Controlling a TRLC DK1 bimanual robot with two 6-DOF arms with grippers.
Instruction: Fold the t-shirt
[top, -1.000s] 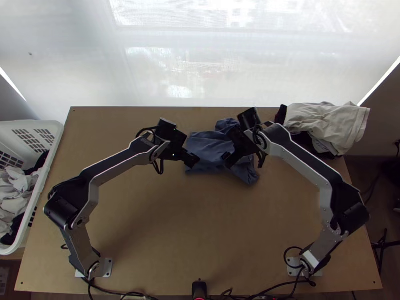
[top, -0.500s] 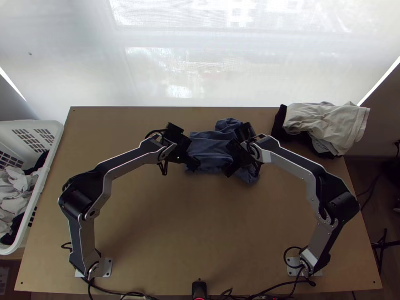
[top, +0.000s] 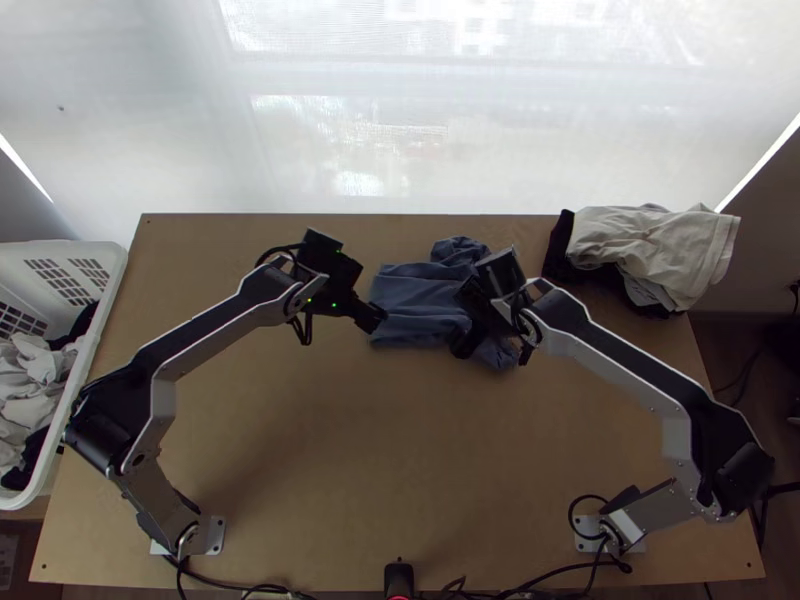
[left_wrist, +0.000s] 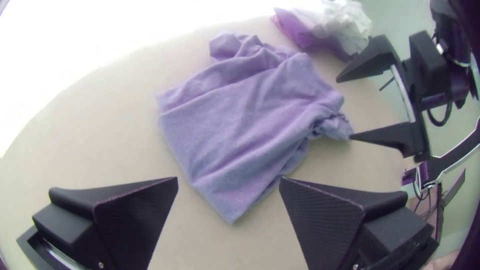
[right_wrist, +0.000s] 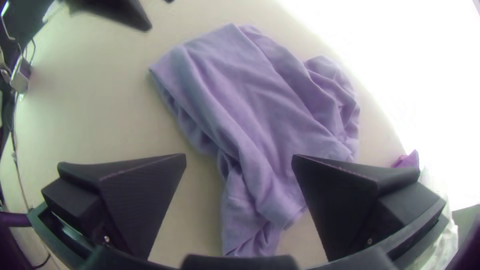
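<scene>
My left gripper (top: 372, 318) is at the left edge of the blue t-shirt (top: 420, 305) in the top view. Over the shirt's right part is my right gripper (top: 462, 318), hiding some of the cloth. The t-shirt (left_wrist: 250, 110) lies in a rumpled, folded bundle on the table, with bunched bits at two corners. In the left wrist view the left gripper (left_wrist: 228, 182) is open, nothing between its fingers. The right gripper (right_wrist: 239, 159) is open too, its fingers wide apart above the shirt (right_wrist: 260, 115).
At the table's back right corner lies a pile of beige and black clothes (top: 655, 250). A white basket (top: 95, 325) with clothes stands at the left side. Bare tabletop (top: 400, 450) stretches between the arms in front of the shirt.
My left gripper first shifted slightly right, then drew back left from the shirt. The right gripper shifted a little, staying over the shirt's right part. The shirt lies about as before.
</scene>
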